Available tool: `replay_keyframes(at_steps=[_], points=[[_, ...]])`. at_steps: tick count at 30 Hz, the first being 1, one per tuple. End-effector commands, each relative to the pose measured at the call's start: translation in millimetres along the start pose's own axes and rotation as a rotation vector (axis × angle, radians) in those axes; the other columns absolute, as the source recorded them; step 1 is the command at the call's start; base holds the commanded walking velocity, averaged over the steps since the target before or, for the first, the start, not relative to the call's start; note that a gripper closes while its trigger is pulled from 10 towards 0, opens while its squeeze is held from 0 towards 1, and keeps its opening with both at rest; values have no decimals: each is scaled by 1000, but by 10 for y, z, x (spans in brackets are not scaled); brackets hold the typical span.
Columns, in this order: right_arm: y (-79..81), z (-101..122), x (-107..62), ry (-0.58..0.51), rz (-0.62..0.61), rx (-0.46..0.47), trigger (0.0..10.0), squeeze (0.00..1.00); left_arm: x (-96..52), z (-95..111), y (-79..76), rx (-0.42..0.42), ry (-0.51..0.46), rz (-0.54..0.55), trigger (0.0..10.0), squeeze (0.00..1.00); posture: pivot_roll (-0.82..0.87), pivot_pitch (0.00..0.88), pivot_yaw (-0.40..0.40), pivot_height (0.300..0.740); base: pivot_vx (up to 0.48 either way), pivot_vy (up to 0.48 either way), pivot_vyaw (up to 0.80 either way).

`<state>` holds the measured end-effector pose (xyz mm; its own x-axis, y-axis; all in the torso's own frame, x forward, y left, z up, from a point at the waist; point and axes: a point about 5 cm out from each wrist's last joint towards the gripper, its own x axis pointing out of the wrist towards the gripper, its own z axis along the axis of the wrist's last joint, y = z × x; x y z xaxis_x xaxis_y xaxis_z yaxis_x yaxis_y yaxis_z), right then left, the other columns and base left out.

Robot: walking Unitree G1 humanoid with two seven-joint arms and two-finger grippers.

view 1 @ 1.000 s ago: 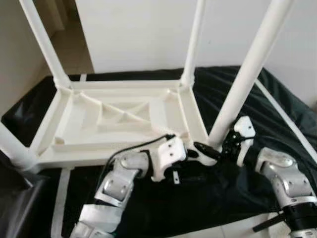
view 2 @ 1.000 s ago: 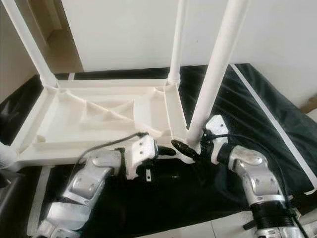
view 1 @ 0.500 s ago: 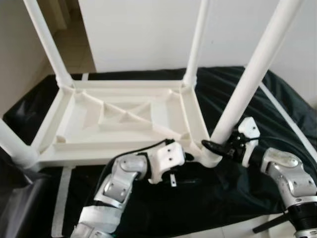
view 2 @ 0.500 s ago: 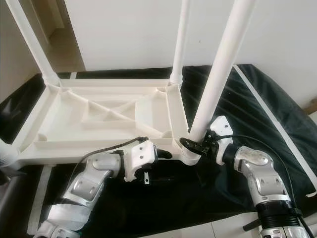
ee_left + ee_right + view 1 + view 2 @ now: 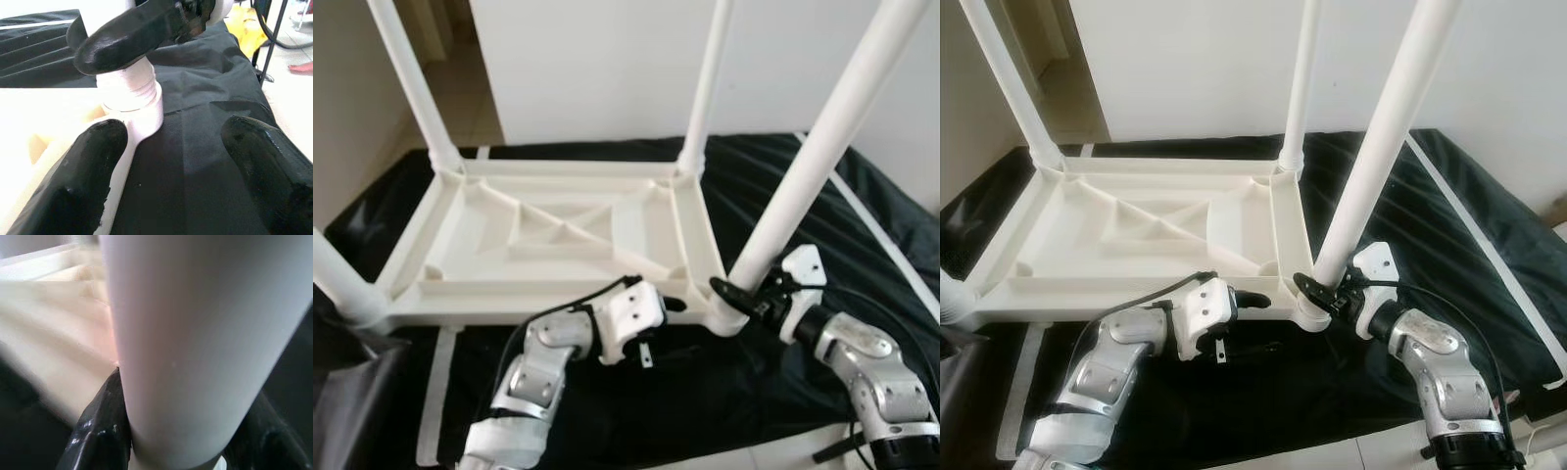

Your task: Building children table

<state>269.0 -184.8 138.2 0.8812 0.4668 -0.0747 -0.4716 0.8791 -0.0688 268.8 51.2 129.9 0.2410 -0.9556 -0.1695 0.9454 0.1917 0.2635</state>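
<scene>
Left eye view: white plastic children's table (image 5: 558, 235) lying upside down on a black sheet (image 5: 773, 186), ribbed underside up, four round white legs rising from its corners. Near right leg (image 5: 822, 147) thick and long, leaning up and to the right out of a collar at the near right corner.

Right gripper (image 5: 736, 293) at the base of that leg, black fingers closed around it just above the collar; silver right forearm (image 5: 871, 367) bent in from the lower right, wrist angled toward the left. Left gripper (image 5: 1252, 300) against the near rim of the table, just left of the same corner; left arm (image 5: 533, 372) rising from below, elbow bent, white wrist housing turned toward the corner.

Left wrist view: fingers (image 5: 88, 181) spread wide, one lying on the white rim, the other over the black sheet; threaded socket (image 5: 132, 98) straight ahead with a finger of the right gripper wrapped across it, thread ridges plain here and hard to see from the head. Floor and a yellow object (image 5: 242, 27) beyond the sheet's edge.

Right wrist view: leg close up and blurred, a black finger (image 5: 102, 426) pressed on each side.
</scene>
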Motion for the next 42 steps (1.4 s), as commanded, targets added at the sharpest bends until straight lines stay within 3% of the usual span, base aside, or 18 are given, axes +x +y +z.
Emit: replay_keyframes(at_steps=[1,6,8,9,15,18,26,33,34,36,37,42], points=[[-22,-168,-39,91,-124,27,10000,0,-38,-58,191,-28,23,393,10000,0,-27,0,-33,740,0,0,0],[82,-193,1,77,-269,76,10000,0,-43,-62,240,-70,14,407,10000,0,-31,0,-33,740,0,0,0],[157,-272,16,90,-455,152,10000,0,-40,-80,298,-106,29,442,10000,0,-32,0,-31,740,0,0,0],[157,-272,16,90,-455,152,10000,0,-40,-80,298,-106,29,442,10000,0,-32,0,-31,740,0,0,0],[261,-367,3,126,-748,259,10000,0,-38,-107,331,-146,44,459,10000,0,-19,0,-34,740,0,0,0],[318,-350,40,128,-744,257,10000,0,-42,-115,342,-180,37,471,10000,0,-15,0,-33,740,0,0,0],[309,-299,41,88,-743,279,10000,0,-2,-90,282,-158,34,395,10000,0,-12,0,-29,740,0,0,0],[315,-239,65,49,-663,222,10000,0,-8,-95,300,-139,53,395,10000,0,-10,0,-35,740,0,0,0],[284,-229,46,39,-654,199,10000,573,-4,-96,295,-138,54,393,10000,0,-11,0,-37,740,0,0,0],[268,-225,37,34,-655,193,10000,573,-2,-96,291,-140,53,392,10000,0,-11,0,-37,740,0,0,0],[255,-213,26,22,-639,193,10000,1000,1,-97,283,-140,53,391,10000,0,-9,0,-41,740,0,0,0],[185,-123,-9,-48,-548,166,10000,1000,-1,-100,276,-139,54,388,10000,0,-5,0,-46,740,0,0,0]])
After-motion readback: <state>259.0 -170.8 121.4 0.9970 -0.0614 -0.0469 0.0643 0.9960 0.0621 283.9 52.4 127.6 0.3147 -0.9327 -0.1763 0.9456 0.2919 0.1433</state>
